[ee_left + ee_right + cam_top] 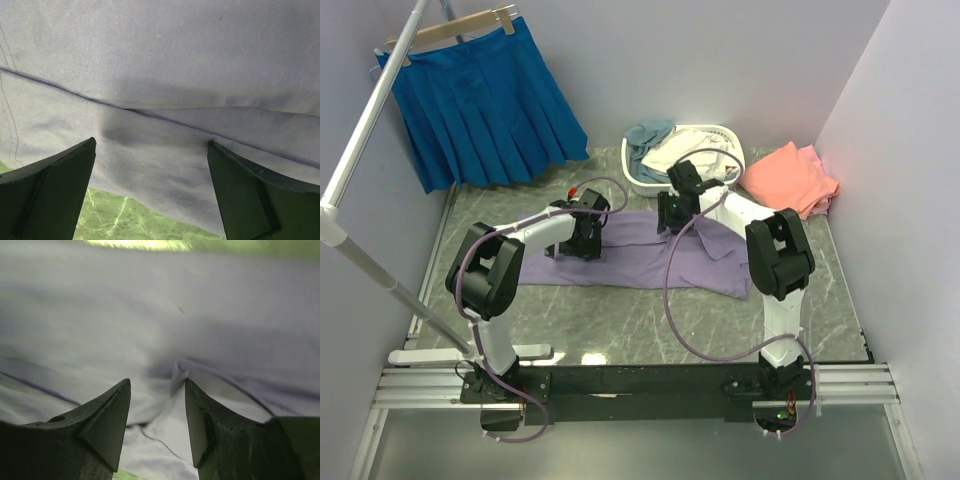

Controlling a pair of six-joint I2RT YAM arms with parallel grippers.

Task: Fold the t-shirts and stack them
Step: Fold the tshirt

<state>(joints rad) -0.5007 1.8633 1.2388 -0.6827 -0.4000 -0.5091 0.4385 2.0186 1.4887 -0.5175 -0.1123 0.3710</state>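
At the near edge, the two arms rise from their bases and reach forward over the green marble counter (pixel 620 320). A large lavender t-shirt (pixel 620 265) lies spread flat across the middle of the counter, its long side running from left to right. Its near hem is in front of both arms, and on the right side the cloth is a little bunched.

The left pincer (pixel 151 142) hangs low over the left part of this shirt. It is fully open and its two dark fingers (pixel 50 190) stand far apart. Nothing is held between them. In the left wrist view a seam and a soft fold run across the cloth just beyond the tips, and a strip of the counter shows below the hem.

The right pincer (pixel 157 382) is over the far edge of the same shirt, near its middle. Its jaws are about half open, with bare cloth showing in the gap. A small raised pinch of cloth stands just beyond one fingertip. The right wrist view is blurred, so I cannot tell if the finger touches it.

Behind the right pincer stands a white lattice basket (pixel 720 130) with a cream-white t-shirt (pixel 695 150) and a grey-blue t-shirt (pixel 645 140) piled inside. To the right of the basket, coral-pink t-shirts (pixel 790 178) lie in a loose heap on the counter, near the wall. At the far left, a bright blue pleated skirt (pixel 485 105) hangs on a wooden hanger (pixel 450 28).
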